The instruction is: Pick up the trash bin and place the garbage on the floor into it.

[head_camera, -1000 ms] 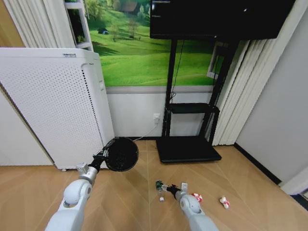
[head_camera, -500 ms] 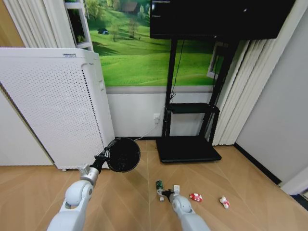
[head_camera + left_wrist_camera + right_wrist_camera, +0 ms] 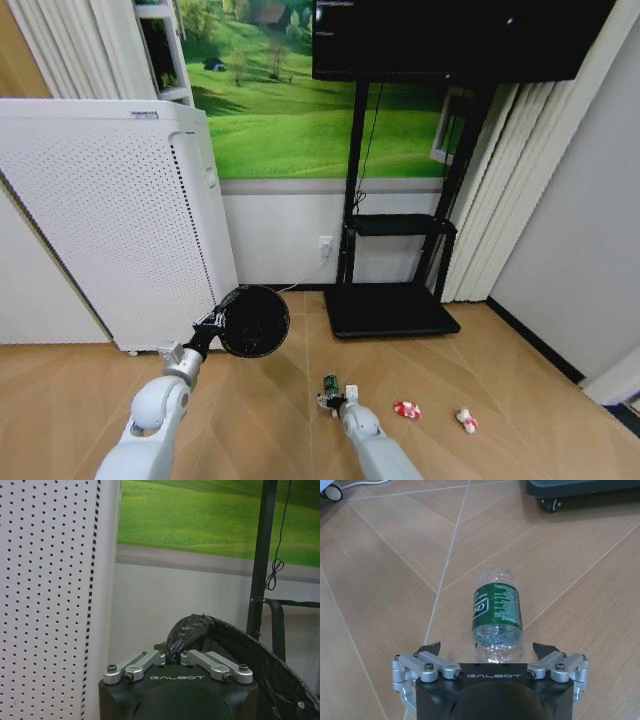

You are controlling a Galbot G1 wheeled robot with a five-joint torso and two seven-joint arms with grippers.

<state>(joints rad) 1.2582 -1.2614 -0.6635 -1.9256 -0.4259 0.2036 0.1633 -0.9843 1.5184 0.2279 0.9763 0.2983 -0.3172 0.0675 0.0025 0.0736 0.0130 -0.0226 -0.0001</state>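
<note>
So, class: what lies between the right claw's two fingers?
In the right wrist view, the green-labelled bottle lies on the floor between the open right claw's fingers, not yet gripped.

The floor [image 3: 500, 340] is light tan wood with thin lines in a zigzag pattern. A little green bottle [image 3: 330, 383] lies on its side on the floor. Near it lie two tiny red-and-white wrappers [image 3: 407, 409], a little apart. A black TV stand base [image 3: 390, 308] and a white cabinet [image 3: 110, 220] stand on the floor too.
</note>
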